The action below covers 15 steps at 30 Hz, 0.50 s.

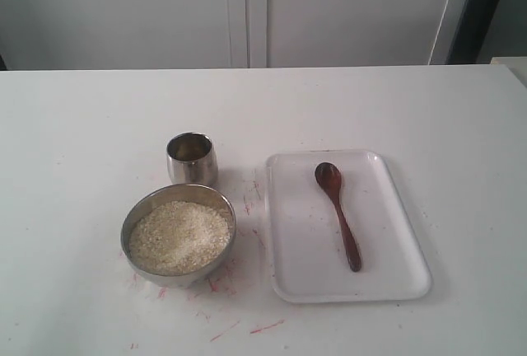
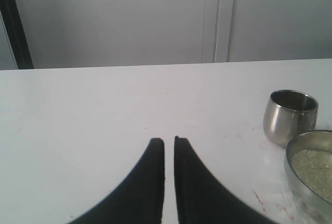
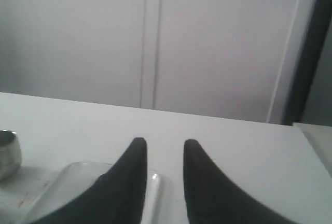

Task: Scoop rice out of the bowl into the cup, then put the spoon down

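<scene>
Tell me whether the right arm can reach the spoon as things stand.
Probably yes: the spoon lies alone on the tray, nothing over it, and the right tool, jaws slightly apart, is close by the tray.

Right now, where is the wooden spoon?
Exterior view: the dark reddish-brown wooden spoon lies on the white rectangular tray, right of the wide steel bowl.

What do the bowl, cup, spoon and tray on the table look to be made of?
The bowl and the cup look like polished metal, probably stainless steel: mirror-like reflections. The spoon looks wooden, dark reddish-brown with a slight sheen, perhaps varnished. The tray is likely white plastic, smooth and faintly glossy; not certain.
</scene>
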Available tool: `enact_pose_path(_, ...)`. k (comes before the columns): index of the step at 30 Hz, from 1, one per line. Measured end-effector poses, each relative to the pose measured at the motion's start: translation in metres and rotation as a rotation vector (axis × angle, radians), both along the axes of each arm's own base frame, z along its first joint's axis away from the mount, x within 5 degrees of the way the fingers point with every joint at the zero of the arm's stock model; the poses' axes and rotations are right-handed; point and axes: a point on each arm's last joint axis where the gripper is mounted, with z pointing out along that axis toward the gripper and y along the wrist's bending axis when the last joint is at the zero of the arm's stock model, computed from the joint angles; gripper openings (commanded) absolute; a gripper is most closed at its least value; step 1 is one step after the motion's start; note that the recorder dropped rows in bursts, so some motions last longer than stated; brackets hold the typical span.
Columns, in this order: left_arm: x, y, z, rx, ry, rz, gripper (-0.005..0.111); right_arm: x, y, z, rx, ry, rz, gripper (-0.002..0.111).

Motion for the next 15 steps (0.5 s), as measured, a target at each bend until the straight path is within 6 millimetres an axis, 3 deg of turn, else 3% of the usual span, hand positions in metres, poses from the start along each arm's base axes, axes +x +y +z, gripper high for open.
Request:
enact_pose_path(9,0.0,0.0,0.0,0.0,0.0,0.0,0.014,0.004,-0.01,-0.028,-0.101,0.045,-0.158,0.025)
enact_pose_path(15,0.0,0.0,0.0,0.0,0.0,0.0,0.014,0.0,-0.012,-0.051,-0.11,-0.014,-0.211,0.025)
